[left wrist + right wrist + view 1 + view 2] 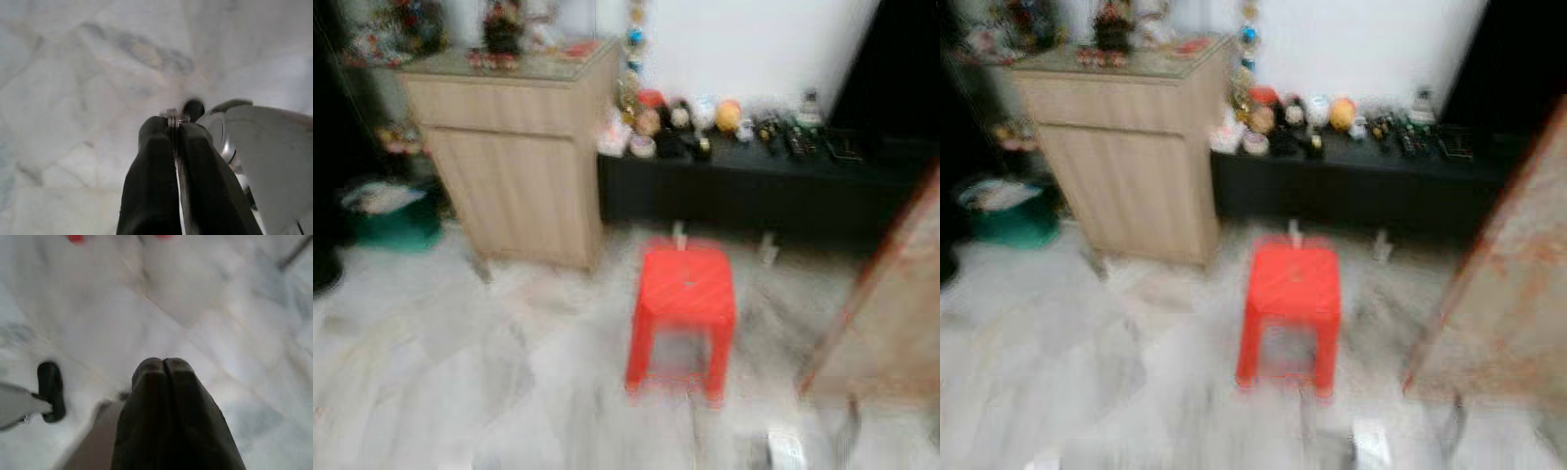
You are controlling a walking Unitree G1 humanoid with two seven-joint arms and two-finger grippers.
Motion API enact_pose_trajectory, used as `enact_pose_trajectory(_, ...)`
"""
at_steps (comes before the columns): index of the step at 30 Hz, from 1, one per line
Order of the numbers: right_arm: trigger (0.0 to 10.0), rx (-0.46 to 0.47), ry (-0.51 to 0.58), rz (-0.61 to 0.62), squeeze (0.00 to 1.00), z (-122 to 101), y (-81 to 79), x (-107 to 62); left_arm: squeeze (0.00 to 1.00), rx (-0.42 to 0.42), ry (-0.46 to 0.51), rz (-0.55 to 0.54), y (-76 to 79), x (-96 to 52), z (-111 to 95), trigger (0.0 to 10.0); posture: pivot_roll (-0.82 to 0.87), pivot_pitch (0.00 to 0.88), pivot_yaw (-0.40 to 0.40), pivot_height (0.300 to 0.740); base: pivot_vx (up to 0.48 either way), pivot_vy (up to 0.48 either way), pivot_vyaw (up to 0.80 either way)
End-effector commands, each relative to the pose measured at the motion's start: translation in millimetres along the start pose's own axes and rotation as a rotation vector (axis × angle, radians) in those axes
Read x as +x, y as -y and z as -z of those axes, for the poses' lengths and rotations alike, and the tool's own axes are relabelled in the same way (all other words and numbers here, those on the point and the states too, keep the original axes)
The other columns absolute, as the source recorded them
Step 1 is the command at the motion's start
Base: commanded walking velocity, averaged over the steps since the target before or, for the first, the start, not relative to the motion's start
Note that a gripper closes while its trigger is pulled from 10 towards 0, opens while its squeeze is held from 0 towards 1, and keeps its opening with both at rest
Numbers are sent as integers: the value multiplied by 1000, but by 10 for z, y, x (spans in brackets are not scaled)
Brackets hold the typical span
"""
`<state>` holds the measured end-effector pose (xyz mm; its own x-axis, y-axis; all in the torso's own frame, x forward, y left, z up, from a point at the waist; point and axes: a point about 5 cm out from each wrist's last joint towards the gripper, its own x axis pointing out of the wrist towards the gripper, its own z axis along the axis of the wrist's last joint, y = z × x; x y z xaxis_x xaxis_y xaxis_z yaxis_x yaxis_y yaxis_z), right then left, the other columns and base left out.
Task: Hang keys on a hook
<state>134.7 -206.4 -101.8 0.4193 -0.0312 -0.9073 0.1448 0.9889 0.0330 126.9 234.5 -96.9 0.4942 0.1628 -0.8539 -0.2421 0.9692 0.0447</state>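
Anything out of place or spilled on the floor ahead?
Nothing spilled on the pale marble floor. The red plastic stool stands upright but alone mid-floor, apart from the light wooden cabinet and low black bench. Left claw pinches a metal key ring. Blur hides finer detail.

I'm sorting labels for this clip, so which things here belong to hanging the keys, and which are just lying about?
For the job:
- key ring, pinched in the shut left gripper

Just lying about:
- red stool
- wooden cabinet
- low black bench with trinkets
- green bin
- right gripper, shut with nothing in it
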Motion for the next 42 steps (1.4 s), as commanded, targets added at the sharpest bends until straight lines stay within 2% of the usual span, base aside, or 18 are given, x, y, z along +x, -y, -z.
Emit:
enact_pose_trajectory(1, 10000, -8, 21, -19, 0, -80, -72, 16, 0, 27, 24, -12, -62, 11, -101, 10000, 64, 0, -45, 736, 0, 0, -769)
enact_pose_trajectory(7, 10000, 3, 30, -19, 0, -83, -75, 15, 0, 56, 19, 0, -39, 12, -94, 10000, 64, 0, -44, 736, 0, 0, -732)
enact_pose_trajectory(10, 10000, -2, 35, -19, 0, -91, -74, 15, 0, 59, 19, 5, -26, 13, -93, 10000, 63, 0, -44, 736, 0, -289, 0)
enact_pose_trajectory(19, 10000, 4, 61, -27, 0, -197, -146, 31, 0, 92, 35, 13, -33, 30, -192, 10000, 43, 0, 5, 736, 0, -480, 0)
enact_pose_trajectory(24, 10000, 36, 52, -6, 0, -171, -111, 27, 0, 105, 22, 24, -9, 26, -154, 10000, -2, 0, 33, 736, 0, -480, 0)
enact_pose_trajectory(35, 10000, 12, 48, 29, 0, -164, 5, 12, 0, 153, 13, 59, 73, 30, -131, 10000, -63, 0, 53, 736, 0, -480, -732)
enact_pose_trajectory(42, 10000, 38, 74, 19, 0, -217, -76, 24, 0, 173, 22, 53, 17, 36, -198, 10000, -76, 0, 60, 736, 0, -480, -320)
